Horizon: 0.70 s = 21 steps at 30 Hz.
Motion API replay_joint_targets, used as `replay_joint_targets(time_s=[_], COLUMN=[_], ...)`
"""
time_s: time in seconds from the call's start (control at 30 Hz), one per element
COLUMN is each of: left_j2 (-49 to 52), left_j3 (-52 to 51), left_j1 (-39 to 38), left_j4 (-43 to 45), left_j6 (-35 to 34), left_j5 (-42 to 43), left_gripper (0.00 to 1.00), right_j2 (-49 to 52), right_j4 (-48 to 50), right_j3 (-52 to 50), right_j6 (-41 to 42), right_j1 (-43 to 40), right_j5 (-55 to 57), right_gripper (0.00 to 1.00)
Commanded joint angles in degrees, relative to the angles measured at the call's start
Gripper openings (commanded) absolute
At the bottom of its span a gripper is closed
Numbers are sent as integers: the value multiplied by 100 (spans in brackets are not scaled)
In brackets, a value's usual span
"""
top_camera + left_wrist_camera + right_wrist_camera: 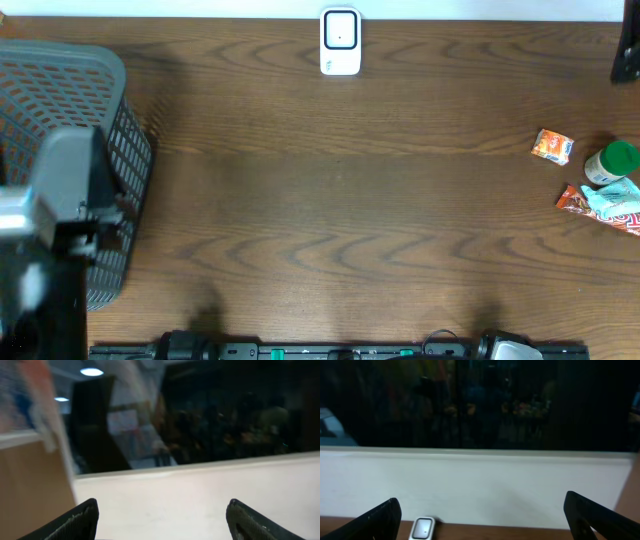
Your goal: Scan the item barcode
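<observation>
The white barcode scanner (340, 42) stands at the table's far edge, and it also shows low in the right wrist view as a scanner (422, 529). The items lie at the right edge: a small orange box (552, 146), a green-capped bottle (612, 163) and a red and teal packet (603, 204). My left arm (62, 205) hangs raised over the basket. Its gripper (162, 503) is open, empty and facing a wall. My right gripper (481, 499) is open and empty, raised high and far from the items.
A grey mesh basket (125, 150) stands at the left edge, partly under my left arm. A dark rail (330, 351) runs along the near edge. Part of my raised right gripper shows at the far right corner.
</observation>
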Motion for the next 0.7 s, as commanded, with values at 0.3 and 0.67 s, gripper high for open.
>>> replay_joint_targets(time_s=[0.3,0.67], left_j2=[-1276,-1307], left_j3=[-551,-562], left_j1=[1158,1178], left_j4=[588,592], left_j6=[-24,-26], left_j5=[619,890], left_gripper=[82,82], right_j2=[-385,-1213], right_j4=[564,625], right_j3=[-28,-726], right_j6=[20,48], right_j1=[610,986], right_j5=[-557,-507], right_gripper=[99,99])
